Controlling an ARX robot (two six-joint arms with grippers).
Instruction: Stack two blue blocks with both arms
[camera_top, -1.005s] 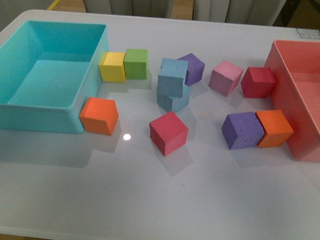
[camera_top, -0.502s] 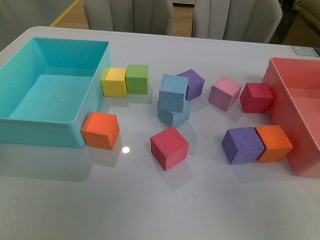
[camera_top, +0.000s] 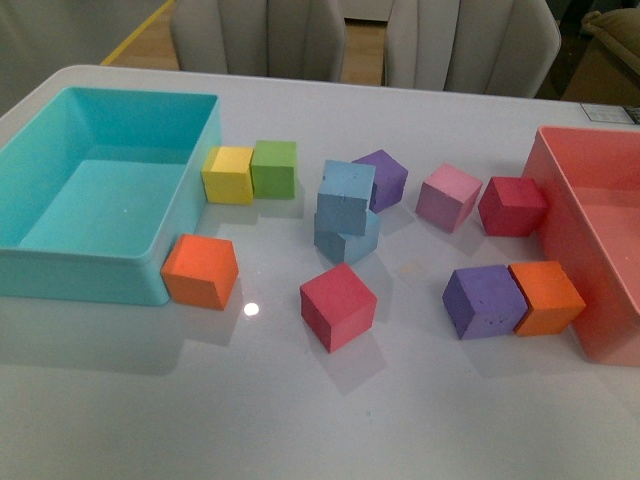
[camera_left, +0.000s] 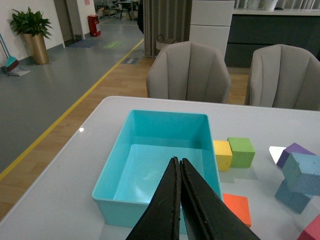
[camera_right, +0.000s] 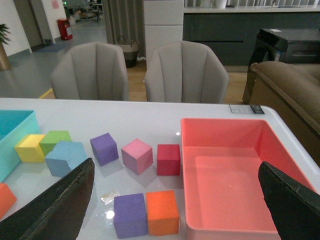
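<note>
Stack looks done: upper blue block (camera_top: 346, 197) sits askew on lower blue block (camera_top: 349, 232) at table (camera_top: 320, 420) centre, beside the purple cube (camera_top: 383, 178), between the smooth turquoise bin (camera_top: 150, 270) and pink bin (camera_top: 590, 330). Both arms are high and clear; next move, if any, calls only for squaring the top cube. Blocks are matte pitted foam; left gripper (camera_left: 179, 200) fingers are pressed together, empty, right gripper (camera_right: 175, 210) fingers spread wide.

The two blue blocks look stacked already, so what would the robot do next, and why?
Probably nothing more than keeping both arms back. The upper blue block already rests on the lower blue block, though twisted and overhanging. The left gripper is shut and the right gripper open; neither holds anything.
</note>
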